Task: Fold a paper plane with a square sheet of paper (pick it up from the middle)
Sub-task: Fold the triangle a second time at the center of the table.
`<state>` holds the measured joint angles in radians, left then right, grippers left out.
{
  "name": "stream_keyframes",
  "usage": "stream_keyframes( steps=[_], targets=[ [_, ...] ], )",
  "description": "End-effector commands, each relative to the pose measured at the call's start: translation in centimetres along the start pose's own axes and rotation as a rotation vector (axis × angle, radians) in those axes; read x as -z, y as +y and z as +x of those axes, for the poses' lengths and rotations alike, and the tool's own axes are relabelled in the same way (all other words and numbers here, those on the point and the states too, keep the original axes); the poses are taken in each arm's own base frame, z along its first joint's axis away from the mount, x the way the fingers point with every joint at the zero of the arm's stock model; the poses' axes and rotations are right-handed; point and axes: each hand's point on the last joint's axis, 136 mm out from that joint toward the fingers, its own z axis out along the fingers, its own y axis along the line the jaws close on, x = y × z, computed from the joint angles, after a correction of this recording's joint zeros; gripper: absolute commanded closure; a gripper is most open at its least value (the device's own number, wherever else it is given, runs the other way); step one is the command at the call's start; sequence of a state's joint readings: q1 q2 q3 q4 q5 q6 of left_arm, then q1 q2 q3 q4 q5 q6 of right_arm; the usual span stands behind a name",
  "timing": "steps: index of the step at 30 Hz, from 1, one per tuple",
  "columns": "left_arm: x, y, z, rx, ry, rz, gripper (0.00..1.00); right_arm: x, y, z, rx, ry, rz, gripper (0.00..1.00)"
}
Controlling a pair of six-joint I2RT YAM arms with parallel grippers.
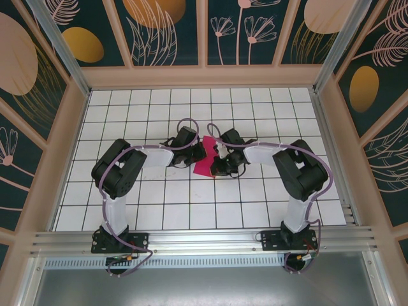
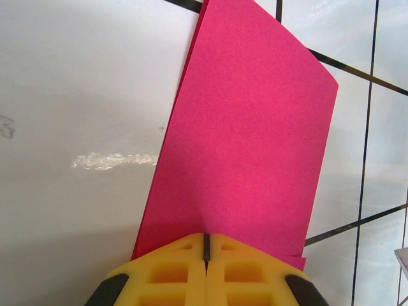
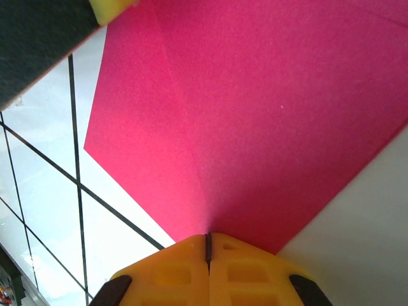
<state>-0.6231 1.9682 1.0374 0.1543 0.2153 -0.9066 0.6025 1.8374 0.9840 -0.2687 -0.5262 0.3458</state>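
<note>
Spanning the gap between the two claws, at the middle of the tiled table (image 1: 159,197): one paper sheet (image 1: 204,166), bright pink, plain, unmarked, doubled over on itself

- Paper sheet, seen from the left wrist: a tall pink panel rising away from the claw, one far corner slanted off. A second layer shows as a thin strip along its left edge and at the lower right corner. White tiles with dark joints lie behind it
- Paper sheet, seen from the right wrist: a broad pink spread fanning out from the claw, with a faint crease running up from the fingertips. Whether it rests on the tiles or is lifted off them cannot be told
- Left claw (image 2: 206,245): yellow fingers pressed together with only a thin seam between them, pinching the near edge of the paper sheet
- Right claw (image 3: 207,245): yellow fingers likewise pressed together, pinching the opposite edge where the crease ends. A yellow fingertip of the left claw shows at the upper left of this view, touching the paper
- Left arm (image 1: 118,172) and right arm (image 1: 299,172): white and black, both bent inward from the near edge so their wrists nearly meet over the paper
- Metal rail (image 1: 204,241): carries both arm bases
- Wall panels (image 1: 166,32): dark teal with leaf and flower drawings, enclosing the table on three sides
</note>
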Motion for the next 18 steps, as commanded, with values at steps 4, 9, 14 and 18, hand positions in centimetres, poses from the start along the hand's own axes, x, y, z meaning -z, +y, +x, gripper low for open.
stream_keyframes(
  steps=[4,9,14,18],
  targets=[
    [-1.0,6.9,3.7,0.051,0.088,-0.227,0.97,-0.6,-2.4,4.7,-0.070,0.110,0.051,0.97],
    [-0.9,6.6,3.7,0.050,0.089,-0.211,0.97,1.6,0.0,2.5,-0.046,0.026,-0.024,0.97],
    [-0.9,6.3,3.7,0.049,0.091,-0.196,0.97,3.0,2.3,-1.6,-0.017,-0.075,-0.085,0.97],
    [-1.0,6.1,3.6,0.051,0.091,-0.188,0.97,2.4,2.1,-2.7,-0.030,-0.072,-0.088,0.97]
  ],
)
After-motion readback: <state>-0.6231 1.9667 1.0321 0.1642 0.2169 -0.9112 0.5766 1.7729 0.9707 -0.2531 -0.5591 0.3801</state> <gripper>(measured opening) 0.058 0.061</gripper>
